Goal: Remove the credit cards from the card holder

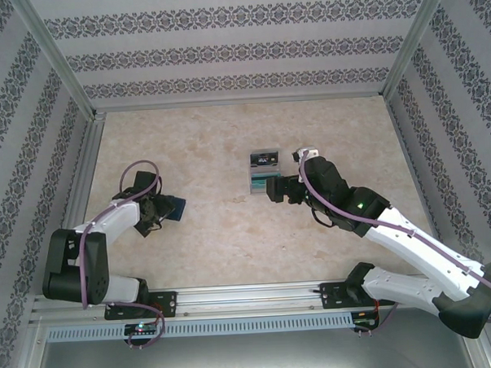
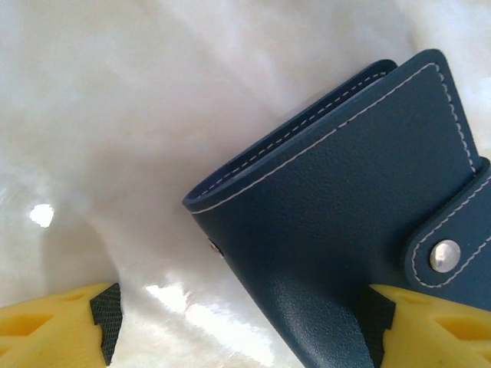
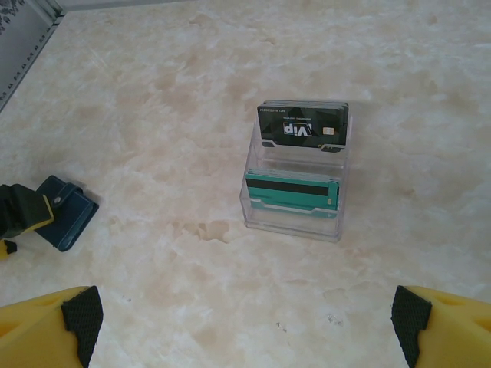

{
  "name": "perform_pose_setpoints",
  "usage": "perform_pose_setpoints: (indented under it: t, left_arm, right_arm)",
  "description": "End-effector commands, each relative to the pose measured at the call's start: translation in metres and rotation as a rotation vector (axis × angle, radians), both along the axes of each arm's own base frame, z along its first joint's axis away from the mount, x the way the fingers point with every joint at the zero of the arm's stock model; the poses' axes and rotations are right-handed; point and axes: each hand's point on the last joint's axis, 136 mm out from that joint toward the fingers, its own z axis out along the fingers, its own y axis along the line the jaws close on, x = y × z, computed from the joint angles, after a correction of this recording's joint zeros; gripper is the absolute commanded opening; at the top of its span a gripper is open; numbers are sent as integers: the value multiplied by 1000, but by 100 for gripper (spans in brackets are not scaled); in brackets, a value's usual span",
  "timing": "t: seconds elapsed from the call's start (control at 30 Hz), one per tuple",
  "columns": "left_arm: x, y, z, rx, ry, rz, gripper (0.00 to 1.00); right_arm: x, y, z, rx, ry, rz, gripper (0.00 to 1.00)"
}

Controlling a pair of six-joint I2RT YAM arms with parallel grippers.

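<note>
item: card holder (image 2: pixel 330 230), a slate-blue wallet, lay folded on the surface (image 3: pixel 153 115) at the left, its snap tab (image 2: pixel 449 245) fastened; any contents could not be seen. left tool (image 2: pixel 242 328): jaws stood apart around the wallet's lower end, one pad (image 2: pixel 383 314) touching it and the other clear of it, nothing clamped. item: credit cards (image 3: pixel 301 129), dark cards in the rear tier and teal cards (image 3: pixel 291 192) in the front tier of a clear tiered stand (image 3: pixel 295 224) near mid-surface, well apart from the wallet. right tool (image 3: pixel 245 326): jaws wide apart, empty, facing the stand. risks, as judged: with the tab fastened, a one-sided push would likely slide the wallet over the smooth surface rather than open it; a pinch on the smooth leather edge might slip; a low approach by the right tool could knock the light stand and spill its cards.
</note>
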Motion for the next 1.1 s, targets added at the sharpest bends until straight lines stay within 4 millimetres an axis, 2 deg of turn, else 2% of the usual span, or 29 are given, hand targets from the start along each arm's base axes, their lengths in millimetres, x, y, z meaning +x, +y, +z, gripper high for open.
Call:
perform_pose_setpoints:
  t: [0.0,0.17,0.3,0.37,0.5,0.7,0.8,0.93,1.07]
  left_arm:
    - [45,-26,14,-88,-175,-112,85]
    - [43,-17,46,-61,-218,-95,89]
    - [54,-11,62,-60,-241,-74,91]
    - [57,-7,58,-43,-212,-60,92]
    - [60,-3,37,-13,-119,-52,92]
    - [48,8,10,51,34,-51,89]
    - [48,-1,7,36,33,-89,84]
    - [56,-28,11,-2,-15,-166,83]
    - [52,-58,8,-28,-17,-236,83]
  right_arm:
    - [-3,-4,3,-5,-9,-18,98]
    - [-3,-5,3,-3,-7,-22,98]
    - [-3,-4,1,-4,-2,-23,98]
    - [-3,-4,1,-3,-1,-21,98]
    - [-4,-6,3,-2,-9,-26,98]
    - [-5,-10,4,-4,-16,-35,98]
    - [-5,-11,3,-3,-15,-39,98]
    - [-4,-10,1,-6,-16,-42,98]
    - [-3,-8,0,-8,-13,-39,98]
